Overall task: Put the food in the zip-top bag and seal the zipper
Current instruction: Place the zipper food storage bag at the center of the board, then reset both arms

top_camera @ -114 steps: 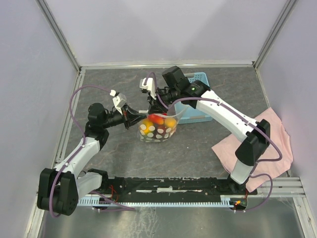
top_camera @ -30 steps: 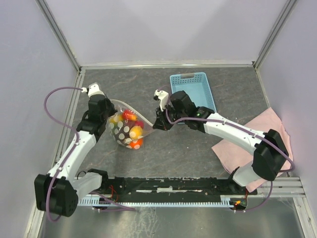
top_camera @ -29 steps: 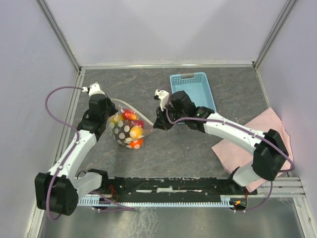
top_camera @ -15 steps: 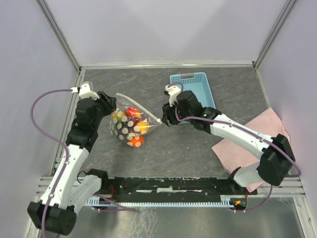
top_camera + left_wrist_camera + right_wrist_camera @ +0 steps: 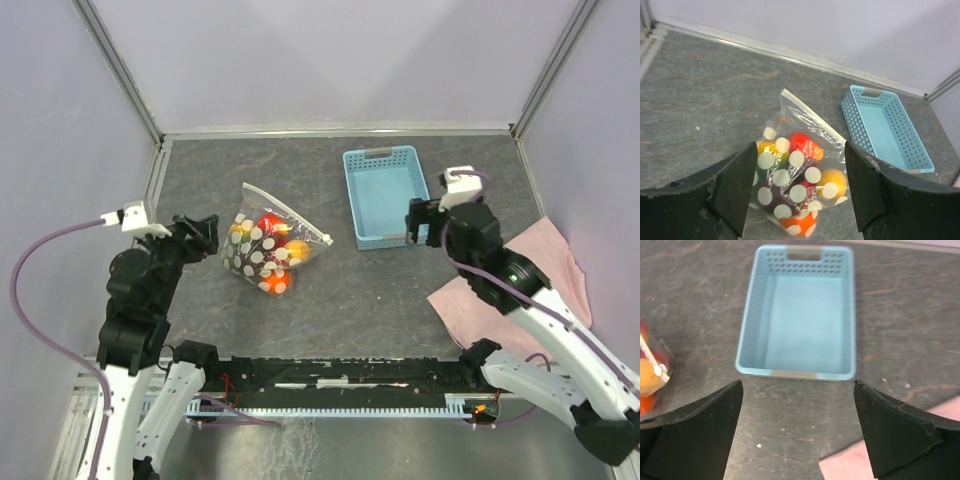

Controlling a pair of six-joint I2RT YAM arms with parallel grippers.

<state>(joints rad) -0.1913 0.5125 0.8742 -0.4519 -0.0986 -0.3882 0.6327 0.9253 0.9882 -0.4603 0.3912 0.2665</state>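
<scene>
The zip-top bag (image 5: 268,252) lies on the tabletop (image 5: 340,300) left of centre in the overhead view, with the food (image 5: 268,225) inside it in red, orange and yellow lumps behind the white dots. No piece shows loose on the tabletop or in the blue basket (image 5: 380,195) to its right. The filling step looks finished, and what is in hand is the seal.

Neither arm holds anything. The left gripper (image 5: 200,232) stands near the bag's left side with its jaws spread and nothing between them. The right gripper (image 5: 418,220) hangs at the basket's right edge, well apart from the bag, jaws wide and bare.

The zipper (image 5: 812,116) runs as a straight strip along the bag's upper-right edge and looks flat. If any gap remains, the next move calls for one gripper to steady the floppy bag while the other pinches along the strip — otherwise the task reads as about done.

Whether the strip is pressed shut along its whole length cannot be told from either view. The pieces overlap, so their number is unclear. The right wrist camera catches only a corner of the bag at its left edge, and a pink cloth (image 5: 545,270) is partly covered by the right arm.
</scene>
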